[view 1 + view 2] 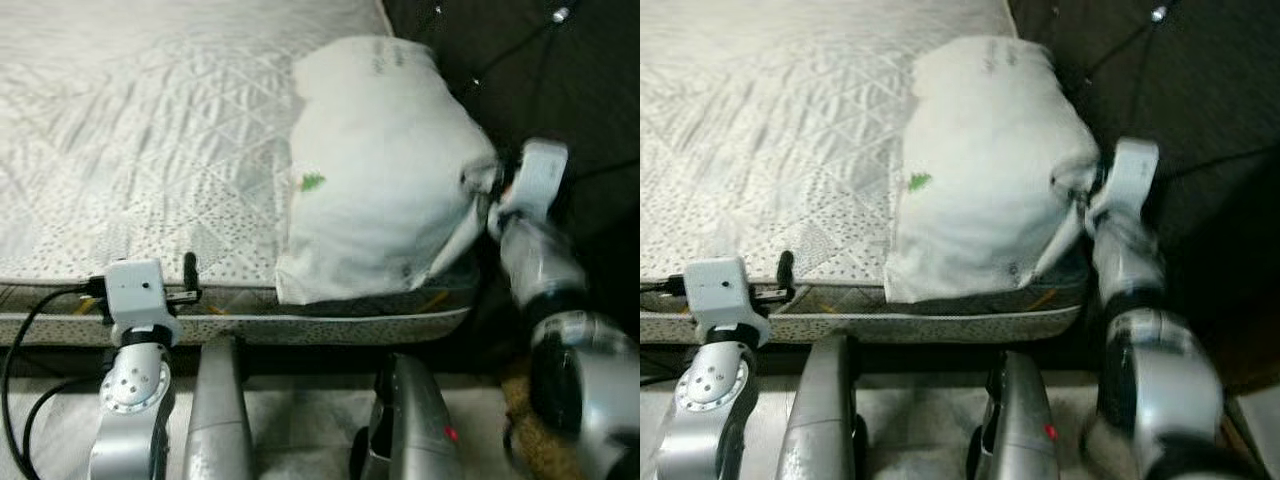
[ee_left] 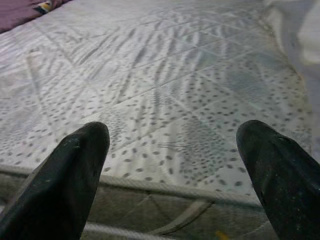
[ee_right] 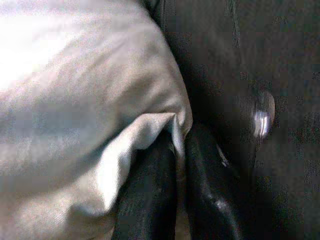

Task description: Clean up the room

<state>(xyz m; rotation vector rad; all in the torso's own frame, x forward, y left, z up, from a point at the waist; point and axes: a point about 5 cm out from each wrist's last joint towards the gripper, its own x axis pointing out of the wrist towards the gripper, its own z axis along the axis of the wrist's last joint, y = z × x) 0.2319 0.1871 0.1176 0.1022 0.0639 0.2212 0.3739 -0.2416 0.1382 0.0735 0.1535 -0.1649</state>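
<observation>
At the mattress's [image 1: 150, 150] right near corner lies a white pillow [image 1: 380, 170]; the right gripper's [image 3: 177, 150] fingers pinch a fold of its soft fabric at its right edge. Left gripper [image 2: 175, 165] hovers at the quilted, speckled mattress edge, fingers spread wide, their bases cut off.

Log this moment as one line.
right tool: shut on pillow corner | left tool: open, over mattress edge | pillow: on mattress by headboard
</observation>
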